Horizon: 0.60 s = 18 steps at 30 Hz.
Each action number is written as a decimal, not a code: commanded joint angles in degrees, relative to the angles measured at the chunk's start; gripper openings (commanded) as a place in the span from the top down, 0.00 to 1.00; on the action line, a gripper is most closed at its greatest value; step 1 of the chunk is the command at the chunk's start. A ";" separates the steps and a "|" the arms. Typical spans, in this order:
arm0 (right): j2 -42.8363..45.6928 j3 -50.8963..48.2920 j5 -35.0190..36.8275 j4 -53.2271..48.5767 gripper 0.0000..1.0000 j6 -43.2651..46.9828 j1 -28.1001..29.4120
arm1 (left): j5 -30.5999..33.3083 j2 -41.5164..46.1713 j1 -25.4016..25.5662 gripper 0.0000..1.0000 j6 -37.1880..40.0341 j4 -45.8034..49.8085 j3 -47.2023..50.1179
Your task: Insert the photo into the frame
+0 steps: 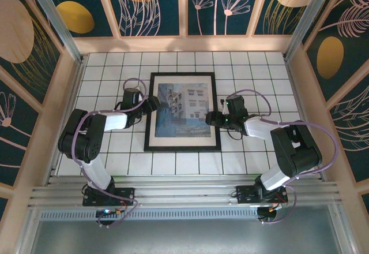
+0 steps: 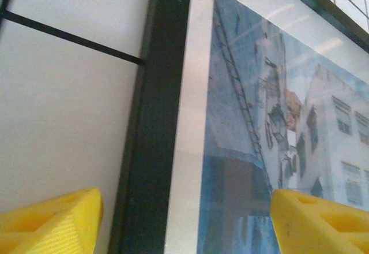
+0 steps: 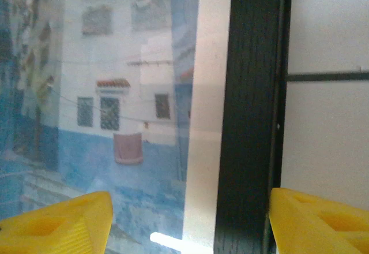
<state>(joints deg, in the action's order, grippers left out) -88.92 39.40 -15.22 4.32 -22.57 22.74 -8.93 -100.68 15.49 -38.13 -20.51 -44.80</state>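
The black frame [image 1: 182, 147] lies flat on the white tiles at mid-table, with the blue photo [image 1: 181, 109] of whitish buildings inside it, ringed by a white mat border [image 1: 181, 139]. My left gripper [image 1: 151, 105] hangs open over the frame's left rail [image 2: 153, 121], one yellow finger [image 2: 52, 222] over tile and the other over the photo [image 2: 271, 121]. My right gripper [image 1: 212, 117] is open over the right rail [image 3: 251, 109], straddling it, with the photo [image 3: 109, 86] to its left. Neither holds anything.
White tiled tabletop [image 1: 115, 150] surrounds the frame. Wooden walls with blue floral panels [image 1: 155, 6] enclose the back and sides. A metal rail [image 1: 184, 193] with the arm bases runs along the near edge.
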 commanded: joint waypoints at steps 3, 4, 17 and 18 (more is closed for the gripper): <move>4.93 4.92 12.45 -7.87 0.25 6.66 -0.01 | 11.66 8.08 -1.16 0.19 4.01 3.14 2.41; 6.18 5.42 15.06 -9.19 0.24 7.91 -0.29 | 13.96 9.84 -1.20 0.17 4.80 3.41 3.12; 17.60 -1.70 36.07 4.28 0.02 13.10 -6.64 | 42.41 40.42 -1.24 0.01 15.99 -3.99 21.13; 17.51 -3.45 36.29 7.18 0.01 12.71 -7.63 | 44.63 42.75 -1.24 0.01 17.91 -6.03 23.71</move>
<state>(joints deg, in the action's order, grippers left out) -71.81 39.94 15.16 4.12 -10.31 17.08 25.26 -62.50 14.46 -25.85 -21.45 -26.00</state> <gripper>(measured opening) 0.981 0.987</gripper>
